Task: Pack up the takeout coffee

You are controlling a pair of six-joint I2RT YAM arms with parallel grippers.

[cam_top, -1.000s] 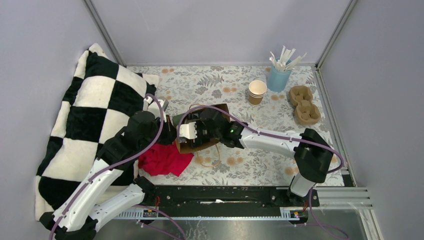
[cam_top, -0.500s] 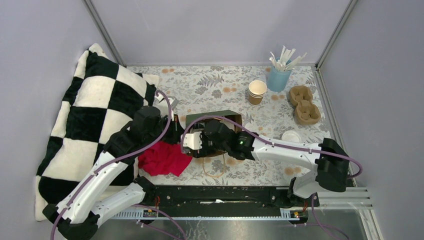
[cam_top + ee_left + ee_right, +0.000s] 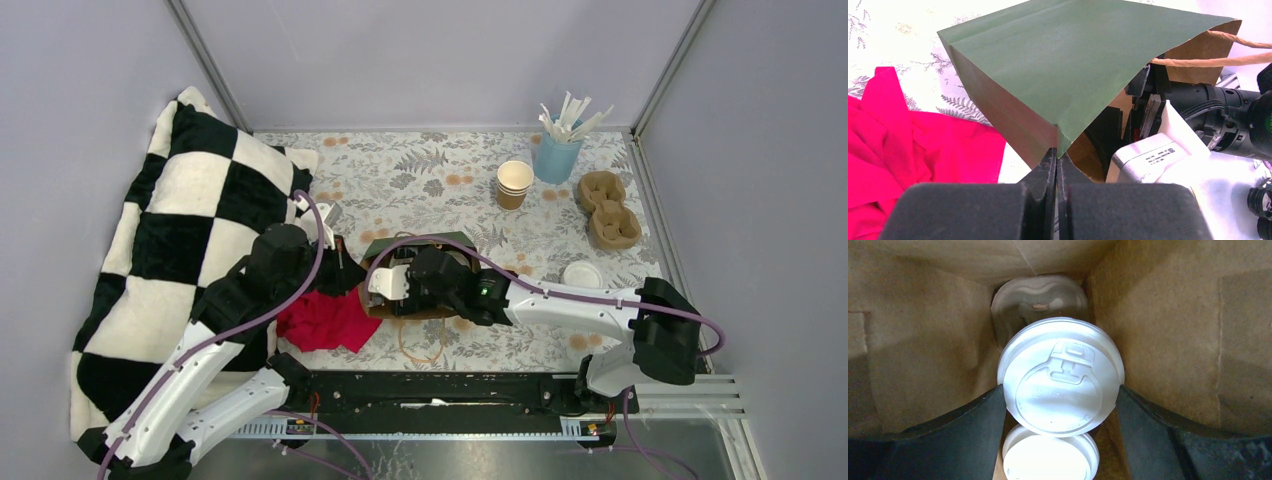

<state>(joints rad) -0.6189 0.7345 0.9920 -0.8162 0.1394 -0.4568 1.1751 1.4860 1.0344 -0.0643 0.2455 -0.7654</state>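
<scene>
The green paper bag (image 3: 418, 244) stands upright mid-table, its brown inside showing in the right wrist view. My left gripper (image 3: 1057, 156) is shut on the bag's (image 3: 1073, 65) mouth edge and holds it. My right gripper (image 3: 1060, 387) reaches inside the bag, and both its fingers (image 3: 948, 435) press the white lid of a takeout coffee cup (image 3: 1060, 377). A second white lid (image 3: 1050, 457) lies just below it. Deeper in the bag sits another one (image 3: 1038, 302). In the top view the right fingers are hidden inside the bag.
A stack of kraft cups (image 3: 514, 183), a blue cup of white sticks (image 3: 558, 150) and a cardboard cup carrier (image 3: 607, 208) stand at the back right. A loose white lid (image 3: 582, 273) lies at the right. A red cloth (image 3: 325, 318) and a checked cushion (image 3: 180, 230) lie left.
The bag has turned so its green side faces the back. The right arm has swung its elbow to the right, which uncovered the loose lid. The left gripper moved with the bag's edge.
</scene>
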